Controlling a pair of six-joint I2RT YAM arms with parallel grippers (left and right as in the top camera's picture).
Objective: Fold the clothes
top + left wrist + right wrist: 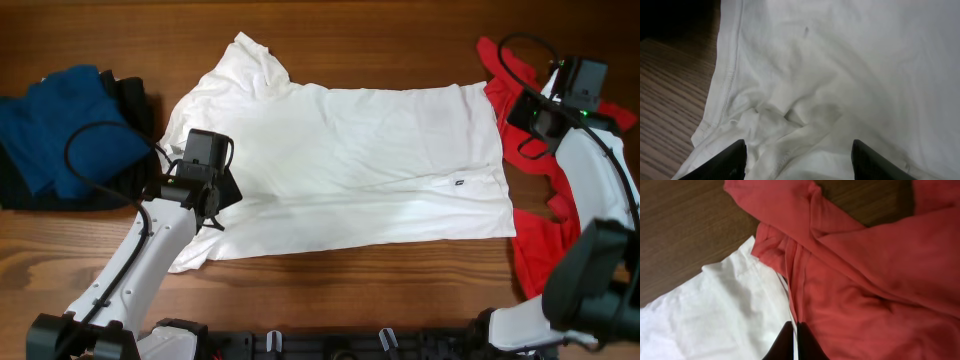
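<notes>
The large white T-shirt (350,160) lies spread flat on the wood table, hem to the right; its chest print is hidden. My left gripper (222,190) is open and hovers over the crumpled sleeve and shoulder cloth of the shirt (840,60), its fingers (800,145) on either side of a wrinkle. My right gripper (520,118) is shut well above the shirt's hem edge (715,315), where the shirt meets the red garment (880,280). A thin strip of white cloth shows between its tips (795,326).
The red garment (540,240) lies crumpled along the right edge under my right arm. A blue garment (60,130) lies on a black one (135,100) at the far left. Bare wood table (380,290) shows in front of the shirt.
</notes>
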